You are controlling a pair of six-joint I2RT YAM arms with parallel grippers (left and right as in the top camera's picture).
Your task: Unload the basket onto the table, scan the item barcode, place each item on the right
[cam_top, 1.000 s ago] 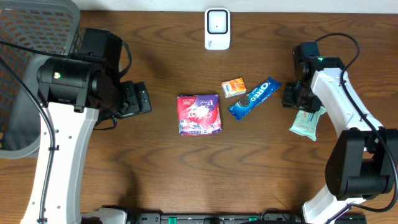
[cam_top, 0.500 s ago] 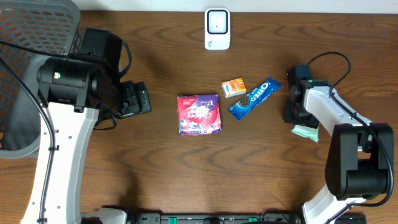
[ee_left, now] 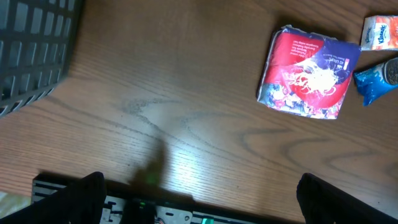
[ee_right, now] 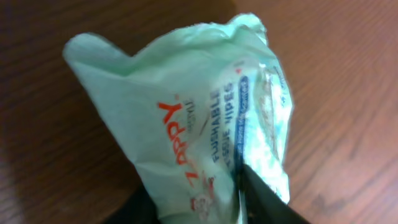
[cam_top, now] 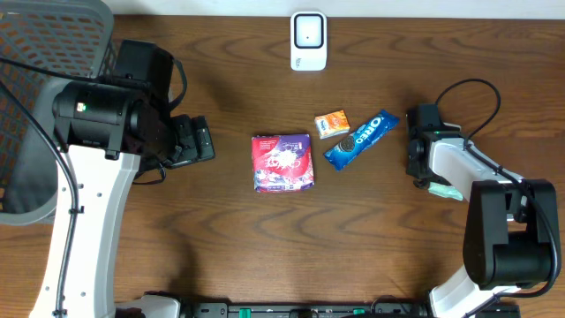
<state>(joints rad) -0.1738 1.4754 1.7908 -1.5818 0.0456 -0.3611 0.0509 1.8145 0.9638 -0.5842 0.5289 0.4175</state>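
A mint-green wipes pack (ee_right: 193,118) fills the right wrist view, crumpled, with my right gripper (ee_right: 199,208) shut on its lower end, a dark finger (ee_right: 267,199) pressing into its side. From overhead only a corner of the pack (cam_top: 447,190) shows under the right gripper (cam_top: 422,166). The white barcode scanner (cam_top: 308,41) stands at the table's far edge, well away from the pack. My left gripper (ee_left: 208,202) hovers open over bare wood at the left (cam_top: 190,141), holding nothing.
A red snack pack (cam_top: 282,162), a small orange pack (cam_top: 332,123) and a blue Oreo pack (cam_top: 361,140) lie mid-table. A grey mesh basket (cam_top: 35,106) sits at the far left. A black rail (ee_left: 161,208) runs along the near edge.
The right arm folded in over the wipes pack, covering most of it, and its jaws narrowed onto it. The left arm stayed still.
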